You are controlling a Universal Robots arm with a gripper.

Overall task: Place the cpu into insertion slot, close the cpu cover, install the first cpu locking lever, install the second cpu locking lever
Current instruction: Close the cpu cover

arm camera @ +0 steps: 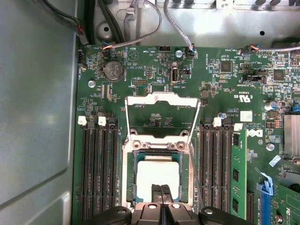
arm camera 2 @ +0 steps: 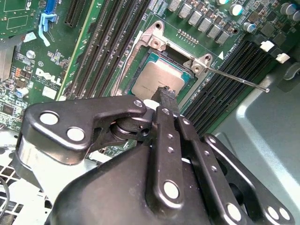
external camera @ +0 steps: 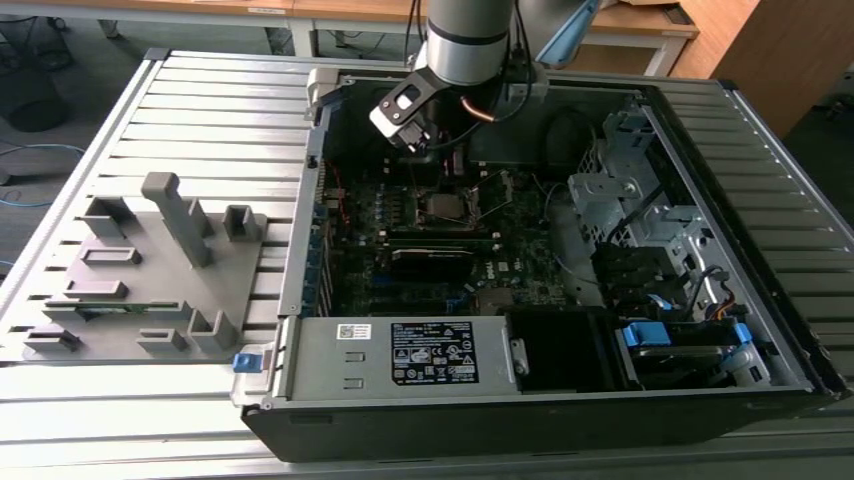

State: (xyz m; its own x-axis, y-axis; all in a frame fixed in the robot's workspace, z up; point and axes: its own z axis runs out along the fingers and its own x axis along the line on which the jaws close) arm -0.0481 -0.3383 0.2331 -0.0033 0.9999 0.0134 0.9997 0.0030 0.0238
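Gripper [arm camera: 162, 188] closed narrow, tip just abv cpu [arm camera: 157, 171] sitting in insertion slot [arm camera: 131, 180]; cpu cover [arm camera: 161, 98] flipped open.

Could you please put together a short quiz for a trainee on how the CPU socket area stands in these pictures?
1. True or false: the cpu sits in the insertion slot.
2. The cpu cover is: A, shut over the chip; B, swung open, clear of the socket; C, removed from the board.
3. Fill in: in the first wrist view, the gripper has its fingertips above the ____.
Key: 1 true; 2 B; 3 cpu.
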